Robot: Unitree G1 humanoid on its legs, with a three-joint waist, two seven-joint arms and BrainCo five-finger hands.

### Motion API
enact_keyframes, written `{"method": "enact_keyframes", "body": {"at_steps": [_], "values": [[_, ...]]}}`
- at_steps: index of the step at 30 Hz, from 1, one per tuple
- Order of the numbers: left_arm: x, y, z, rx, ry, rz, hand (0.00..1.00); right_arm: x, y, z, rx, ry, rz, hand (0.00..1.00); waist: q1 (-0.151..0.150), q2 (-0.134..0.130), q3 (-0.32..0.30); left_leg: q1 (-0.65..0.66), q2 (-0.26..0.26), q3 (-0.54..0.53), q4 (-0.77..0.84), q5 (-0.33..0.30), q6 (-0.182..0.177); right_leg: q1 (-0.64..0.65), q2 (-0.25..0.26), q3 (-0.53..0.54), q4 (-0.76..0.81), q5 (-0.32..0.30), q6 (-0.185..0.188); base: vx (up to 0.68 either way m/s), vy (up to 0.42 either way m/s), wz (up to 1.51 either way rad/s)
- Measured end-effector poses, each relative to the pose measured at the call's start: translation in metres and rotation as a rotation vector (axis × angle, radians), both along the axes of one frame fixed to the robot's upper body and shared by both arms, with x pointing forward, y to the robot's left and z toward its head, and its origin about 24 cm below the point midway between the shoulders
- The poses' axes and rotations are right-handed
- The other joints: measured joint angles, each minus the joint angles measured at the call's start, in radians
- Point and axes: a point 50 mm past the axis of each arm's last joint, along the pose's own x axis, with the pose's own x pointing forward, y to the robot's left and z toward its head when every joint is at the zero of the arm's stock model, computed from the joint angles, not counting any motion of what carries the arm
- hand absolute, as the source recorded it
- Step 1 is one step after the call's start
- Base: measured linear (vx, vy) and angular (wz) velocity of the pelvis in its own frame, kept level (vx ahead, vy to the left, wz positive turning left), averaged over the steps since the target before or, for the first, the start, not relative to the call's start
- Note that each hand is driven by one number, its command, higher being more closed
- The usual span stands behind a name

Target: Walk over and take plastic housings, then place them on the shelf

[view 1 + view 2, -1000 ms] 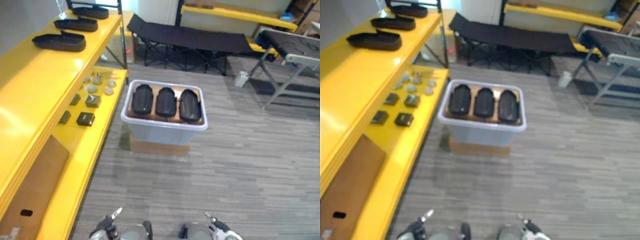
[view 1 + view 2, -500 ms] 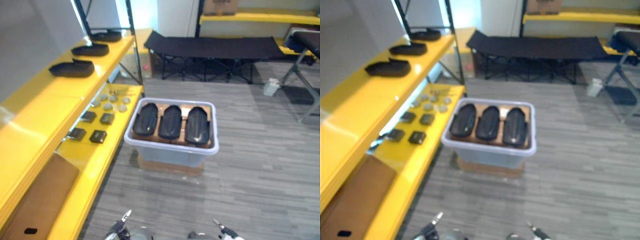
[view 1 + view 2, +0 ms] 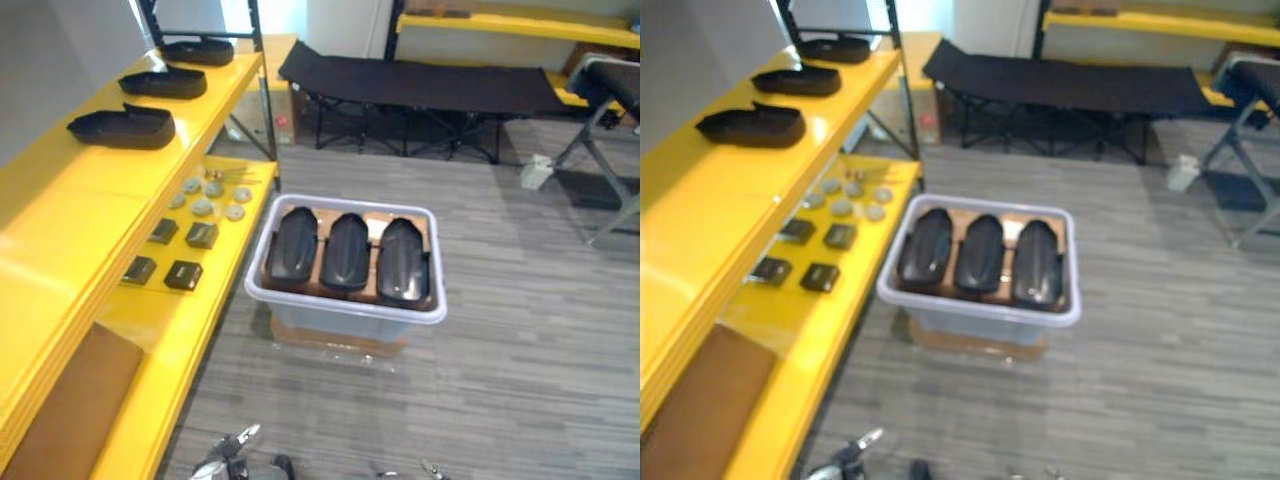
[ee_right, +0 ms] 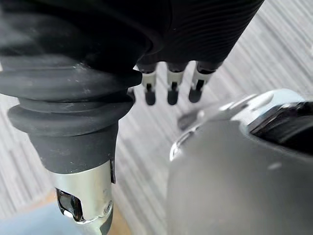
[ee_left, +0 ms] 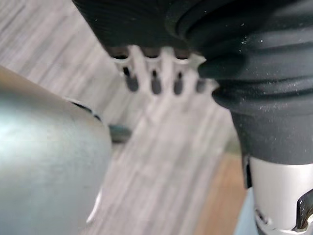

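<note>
Three black plastic housings (image 3: 347, 252) lie side by side in a pale grey bin (image 3: 345, 305) that rests on a cardboard box on the floor ahead. Three more black housings (image 3: 122, 125) sit in a row on the top level of the yellow shelf (image 3: 60, 210) at my left. My left hand (image 5: 152, 71) hangs over the grey floor with straight fingers and nothing in it. My right hand (image 4: 168, 85) hangs the same way, open and holding nothing. Both hands are well short of the bin.
The lower shelf level carries small dark blocks (image 3: 183, 274), round discs (image 3: 203, 206) and a brown cardboard sheet (image 3: 60, 420). A black folding cot (image 3: 420, 85) stands behind the bin. A grey metal stand (image 3: 610, 110) is at the far right, with a small white object (image 3: 535, 172) near it.
The camera has moved: the bin now sits lower and larger in the picture, and the shelf's housings have shifted in it too. The things themselves have not moved.
</note>
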Motion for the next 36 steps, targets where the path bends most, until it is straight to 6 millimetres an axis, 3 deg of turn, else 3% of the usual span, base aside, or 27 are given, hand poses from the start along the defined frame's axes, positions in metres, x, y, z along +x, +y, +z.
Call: {"method": "enact_keyframes", "body": {"at_steps": [7,10,19,27,36], "values": [[-0.001,-0.002,-0.001,0.023,0.015,-0.077,0.0,0.004,0.003,0.0,0.009,-0.036,-0.047,0.0,-0.003,-0.001,-0.003,0.041,0.004,0.036,-0.043,0.009,-0.004,0.0,0.013,0.029,0.001,0.001,-0.001,0.02,-0.007,-0.15],[-0.004,-0.001,-0.002,0.028,0.026,-0.089,0.0,0.007,0.004,0.001,-0.015,-0.06,-0.004,0.0,-0.028,-0.006,-0.004,0.047,0.002,0.041,-0.054,0.018,0.002,-0.001,0.013,0.029,0.001,0.001,-0.001,-0.04,-0.012,-0.07],[-0.002,-0.004,-0.002,0.046,0.022,-0.145,0.0,0.014,0.003,0.003,-0.071,-0.109,0.084,0.0,-0.027,-0.006,-0.002,0.055,-0.008,0.026,-0.065,0.045,0.012,0.0,0.001,0.021,0.013,-0.014,0.006,-0.09,-0.002,0.04],[0.001,-0.007,0.0,0.058,-0.008,-0.184,0.0,0.054,0.015,0.019,-0.127,-0.3,0.158,0.0,-0.024,-0.008,-0.007,0.023,-0.02,0.016,-0.065,0.045,0.019,-0.028,-0.013,0.025,0.021,-0.022,0.02,-0.03,0.039,0.04],[0.004,-0.005,0.002,0.093,-0.027,-0.207,0.0,0.056,0.02,0.019,-0.125,-0.302,0.185,0.0,-0.023,-0.023,0.0,0.027,-0.027,0.025,-0.062,0.041,0.019,-0.009,-0.011,0.026,0.003,-0.002,0.022,0.09,0.015,0.0]]}}
